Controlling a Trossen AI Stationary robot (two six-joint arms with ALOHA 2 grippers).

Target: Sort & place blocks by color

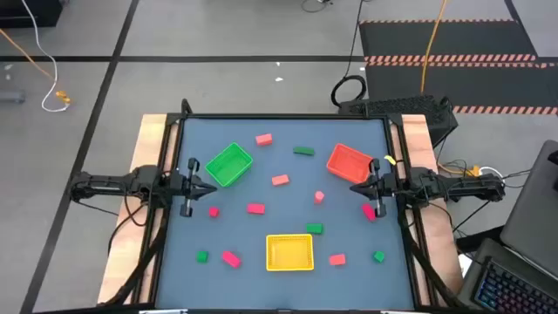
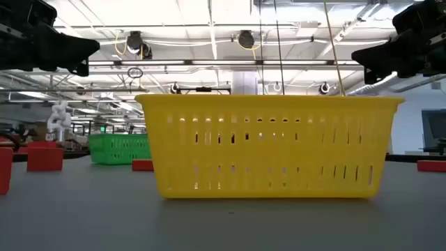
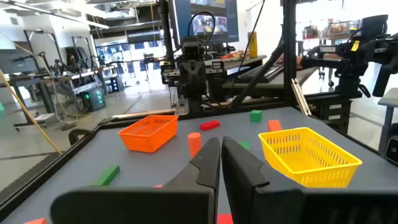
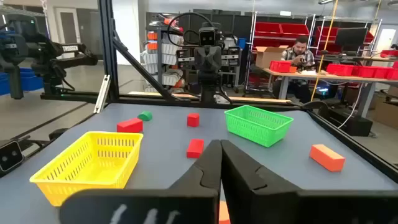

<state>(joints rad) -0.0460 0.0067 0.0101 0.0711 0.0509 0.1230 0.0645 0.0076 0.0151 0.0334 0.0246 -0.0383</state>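
Hands (image 1: 202, 187) (image 1: 359, 188) hover closed at opposite table edges.

Three trays (image 1: 229, 165) spread across the table (image 1: 279, 131), blocks (image 1: 255, 208) scattered between and around them, none inside

On the table (image 1: 288, 144), the green tray (image 1: 229, 165) stands just ahead of the left gripper (image 1: 206, 186), and the red tray (image 1: 349, 162) stands close beside the right gripper (image 1: 363, 189). The yellow tray (image 1: 289, 252) blocks the near middle. Scattered blocks (image 1: 280, 180) dot the centre, with open lanes of bare surface between them.
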